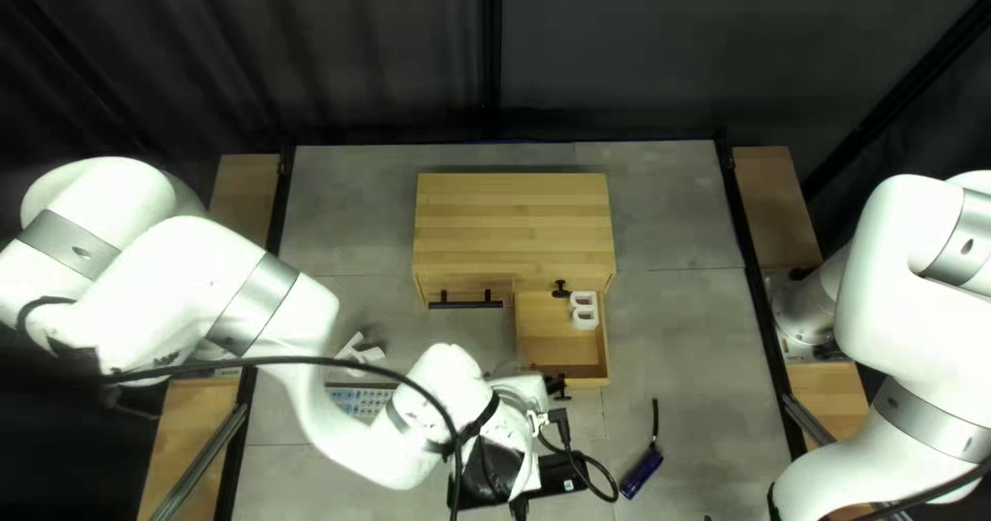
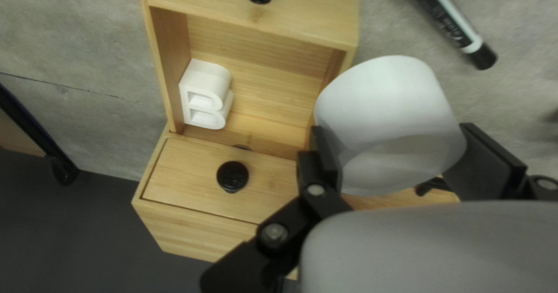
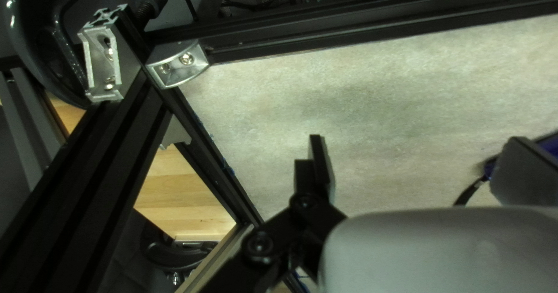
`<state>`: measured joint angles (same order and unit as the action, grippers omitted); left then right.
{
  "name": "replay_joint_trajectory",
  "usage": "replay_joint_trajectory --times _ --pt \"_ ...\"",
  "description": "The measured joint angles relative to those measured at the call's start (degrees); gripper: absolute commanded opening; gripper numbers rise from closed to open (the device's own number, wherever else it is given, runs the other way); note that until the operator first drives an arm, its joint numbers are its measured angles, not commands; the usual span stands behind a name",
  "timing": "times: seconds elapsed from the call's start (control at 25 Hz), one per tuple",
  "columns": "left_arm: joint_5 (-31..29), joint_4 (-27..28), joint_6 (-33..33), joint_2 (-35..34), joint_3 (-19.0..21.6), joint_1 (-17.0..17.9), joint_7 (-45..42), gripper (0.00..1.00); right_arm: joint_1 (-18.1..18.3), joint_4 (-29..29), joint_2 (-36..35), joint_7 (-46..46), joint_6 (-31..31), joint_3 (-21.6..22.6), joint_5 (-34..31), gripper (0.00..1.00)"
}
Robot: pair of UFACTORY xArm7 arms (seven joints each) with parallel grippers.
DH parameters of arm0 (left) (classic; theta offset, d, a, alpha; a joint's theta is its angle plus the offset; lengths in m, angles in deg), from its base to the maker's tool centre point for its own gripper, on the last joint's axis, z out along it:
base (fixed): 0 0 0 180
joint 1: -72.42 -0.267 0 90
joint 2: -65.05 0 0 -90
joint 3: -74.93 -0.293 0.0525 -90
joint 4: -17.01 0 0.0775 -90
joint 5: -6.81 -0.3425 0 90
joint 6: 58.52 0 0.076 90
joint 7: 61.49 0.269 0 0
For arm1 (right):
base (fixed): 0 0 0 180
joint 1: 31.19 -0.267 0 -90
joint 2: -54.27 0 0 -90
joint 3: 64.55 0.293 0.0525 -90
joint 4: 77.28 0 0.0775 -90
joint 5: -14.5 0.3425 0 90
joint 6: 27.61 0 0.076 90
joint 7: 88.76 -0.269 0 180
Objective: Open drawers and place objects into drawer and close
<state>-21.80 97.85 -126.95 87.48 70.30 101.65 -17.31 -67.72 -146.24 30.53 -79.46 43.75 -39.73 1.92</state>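
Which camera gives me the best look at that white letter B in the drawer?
The left wrist view: it looks into the open drawer from closer up, so the white letter B appears large, both holes clear. The top left view shows it small, by the drawer's right wall. The right wrist view doesn't show it.

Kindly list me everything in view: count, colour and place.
Table: 1, grey, below
Cabinet: 1, tan, mid-table
Open drawer: 1, tan, cabinet's front
Letter B: 1, white, in drawer
Knobs: 2, black, drawer fronts
Bar handle: 1, black, cabinet's front
Cup: 1, white, in left gripper
Marker: 1, white-black, beside drawer
Keyed device: 1, pale, by left arm
Unclear pieces: 2, white, black, by left arm
Strapped item: 1, blue-black, table's near part
Cables: several, black, at left arm
Rails: several, black, silver, table's edges
Curtain: 1, dark, behind table
Arms: 2, white, both sides
Left gripper: 1, black, on cup
Right gripper: 1, black, over table
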Motion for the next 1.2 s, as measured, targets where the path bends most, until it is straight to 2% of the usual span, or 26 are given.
replay_joint_trajectory --times 0.56,1.2 --pt "0.0 6.5 0.1 5.5 -1.1 -3.1 5.8 0.0 0.0 0.0 0.0 0.0 0.0 0.0 0.0 1.0" --pt "0.5 7.5 3.2 8.8 -1.6 -5.5 7.7 0.0 0.0 0.0 0.0 0.0 0.0 0.0 0.0 1.0"
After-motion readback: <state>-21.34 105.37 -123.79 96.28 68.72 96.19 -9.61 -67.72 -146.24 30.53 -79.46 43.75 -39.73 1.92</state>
